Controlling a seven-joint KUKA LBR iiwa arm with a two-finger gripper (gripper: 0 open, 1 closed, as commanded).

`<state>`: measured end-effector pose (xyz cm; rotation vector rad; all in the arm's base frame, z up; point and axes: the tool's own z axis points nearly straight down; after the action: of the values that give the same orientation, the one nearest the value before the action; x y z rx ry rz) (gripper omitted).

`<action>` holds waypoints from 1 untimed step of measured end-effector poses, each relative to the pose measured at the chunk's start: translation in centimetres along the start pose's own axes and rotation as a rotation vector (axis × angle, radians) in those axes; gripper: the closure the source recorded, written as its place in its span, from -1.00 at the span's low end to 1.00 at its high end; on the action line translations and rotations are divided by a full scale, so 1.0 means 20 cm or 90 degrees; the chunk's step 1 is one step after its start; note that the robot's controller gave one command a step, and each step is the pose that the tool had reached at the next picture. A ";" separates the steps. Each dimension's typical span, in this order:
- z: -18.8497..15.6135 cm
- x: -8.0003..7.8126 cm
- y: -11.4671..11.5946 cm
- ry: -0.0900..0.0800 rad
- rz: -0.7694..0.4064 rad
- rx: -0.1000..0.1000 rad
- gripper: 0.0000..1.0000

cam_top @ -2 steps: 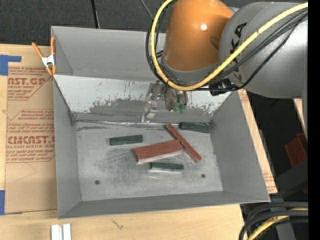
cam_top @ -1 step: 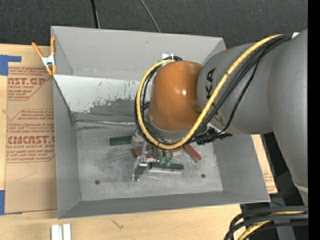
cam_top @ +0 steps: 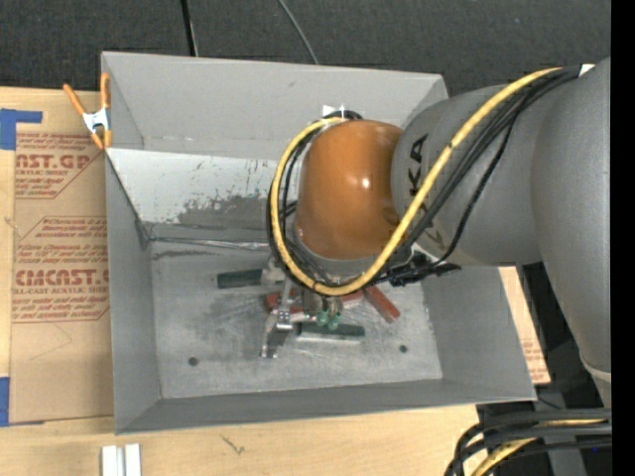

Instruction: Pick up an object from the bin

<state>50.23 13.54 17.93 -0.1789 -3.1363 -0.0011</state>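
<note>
I see the bin point(cam_top: 127, 266) floor bare along left and front; a small heap point(cam_top: 319, 322) crowds the middle, a green bar point(cam_top: 238, 279) beside it.

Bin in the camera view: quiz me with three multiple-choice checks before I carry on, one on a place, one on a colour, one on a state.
1. Where does the small heap of loose things lie?
A. mid-floor of the bin, beneath the arm's orange cover
B. in the near left corner
C. on the rim

2. What colour is the strip lying left of the heap?
A. yellow
B. dark green
C. white

3. How does that strip sit?
A. flat on the floor
B. propped upright against a wall
C. lifted clear of the bin

Answers: A, the things cluster just under the cover; B, it reads dark green against the grey floor; A, it lies level on the floor.
</note>
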 end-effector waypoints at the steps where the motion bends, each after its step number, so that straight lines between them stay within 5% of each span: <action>1: 0.09 -0.06 -0.05 -0.004 -0.051 -0.002 -1.00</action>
<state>51.22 12.43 16.13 -0.0530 -3.1477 -0.0053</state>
